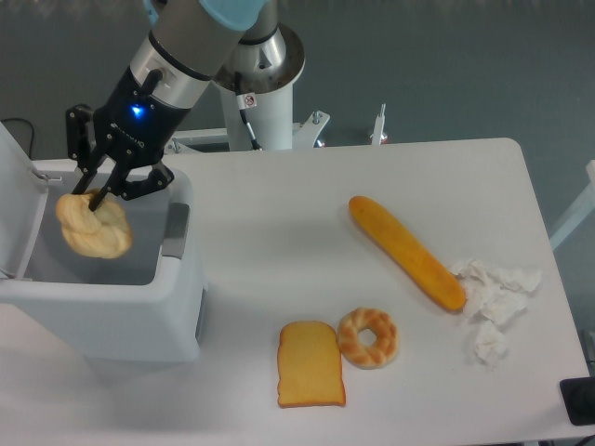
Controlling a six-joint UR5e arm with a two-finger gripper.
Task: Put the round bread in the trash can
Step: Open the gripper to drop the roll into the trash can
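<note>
The round bread is a pale yellow-beige knotted bun. It hangs from my gripper, which is opening at its top edge. The bun is over the open mouth of the trash can, a white-grey boxy bin at the table's left, whose lid is swung up on the left side. The bun's lower part sits about level with the bin's rim, inside the opening.
A long baguette lies right of centre. A square toast slice and a ring-shaped twisted bread lie near the front edge. Crumpled white paper sits at the right. The arm's base post stands behind the table.
</note>
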